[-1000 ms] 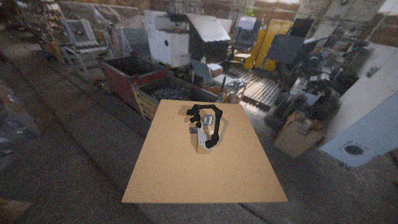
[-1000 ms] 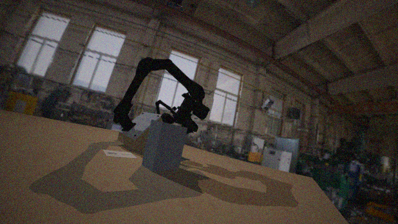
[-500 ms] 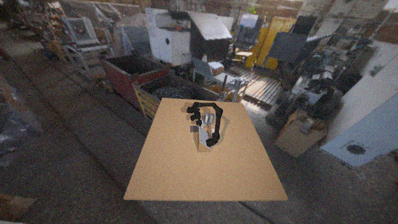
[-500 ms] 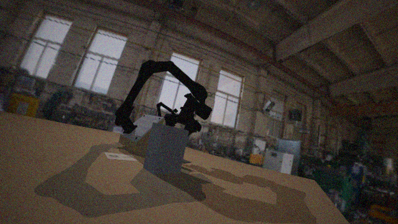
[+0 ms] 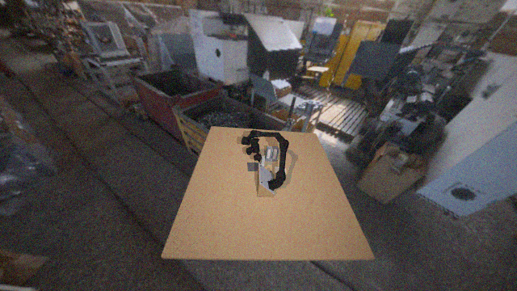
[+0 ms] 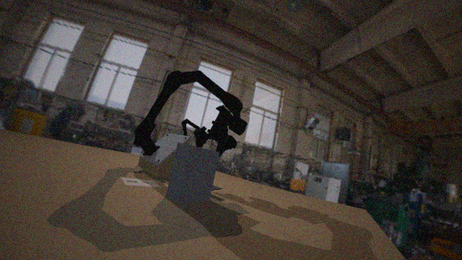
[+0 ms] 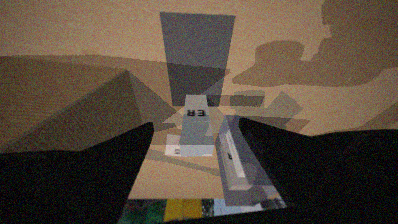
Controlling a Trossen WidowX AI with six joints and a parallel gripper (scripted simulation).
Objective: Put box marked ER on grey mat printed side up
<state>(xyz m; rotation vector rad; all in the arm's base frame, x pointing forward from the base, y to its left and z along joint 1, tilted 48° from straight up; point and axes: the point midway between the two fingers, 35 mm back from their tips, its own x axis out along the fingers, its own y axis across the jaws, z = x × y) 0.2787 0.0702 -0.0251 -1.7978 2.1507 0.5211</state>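
Fingers: released and wide apart, with nothing held between them, one tip toward either side of the wrist view. ER box: centred in the gap as the wrist view shows it, seemingly beyond the tips rather than within their grasp. Its long axis appears upright, the printed face turned toward the grey mat; the letters read upside down in this view. The governing relation is thus lateral alignment with depth still to cover: the coming move probably calls for an advance along the fingers' own direction, one finger passing down each narrow flank.

Bin: just beside the ER box, on the right-hand side in the wrist view; the box appears to stand outside it, though the join at the foot is too blurred to settle. The right-hand finger overlaps the bin in the picture, so contact with its wall is the likeliest fault. Pale box: inside the bin, its code illegible.

Grey mat: on the bench, on the printed side of the ER box. After gripping, a quarter turn should bring the print uppermost.
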